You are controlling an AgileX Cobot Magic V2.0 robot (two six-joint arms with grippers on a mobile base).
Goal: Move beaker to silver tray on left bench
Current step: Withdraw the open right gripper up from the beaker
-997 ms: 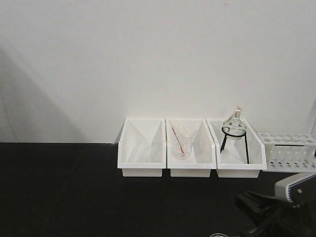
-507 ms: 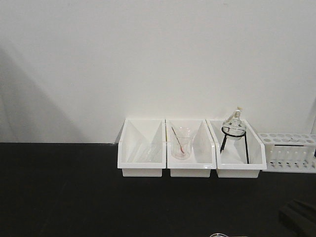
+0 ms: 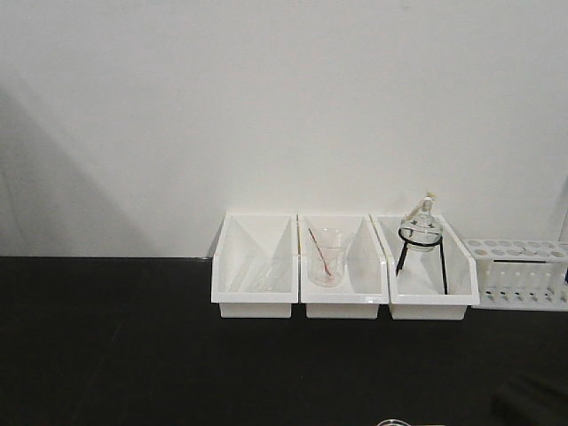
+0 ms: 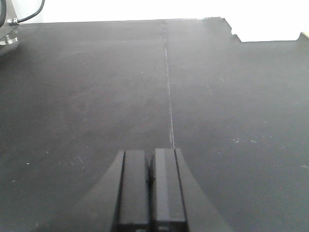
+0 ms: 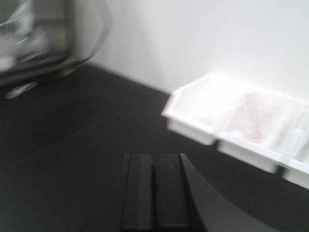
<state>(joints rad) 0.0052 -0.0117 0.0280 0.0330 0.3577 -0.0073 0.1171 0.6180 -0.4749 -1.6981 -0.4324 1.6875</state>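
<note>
Judging by both grippers, left [image 4: 149, 186] and right [image 5: 154, 193], hovering empty with fingers closed over the matte black bench [image 3: 106, 346], the search step is underway, since the small clear glass beaker is in view but the silver tray cannot be identified.

The black left gripper [image 4: 150, 191], at the bottom centre of the frame, has its two fingers pressed together above the matte black bench countertop [image 4: 87, 87]. A thin pale seam [image 4: 168, 87] runs up the middle.
</note>
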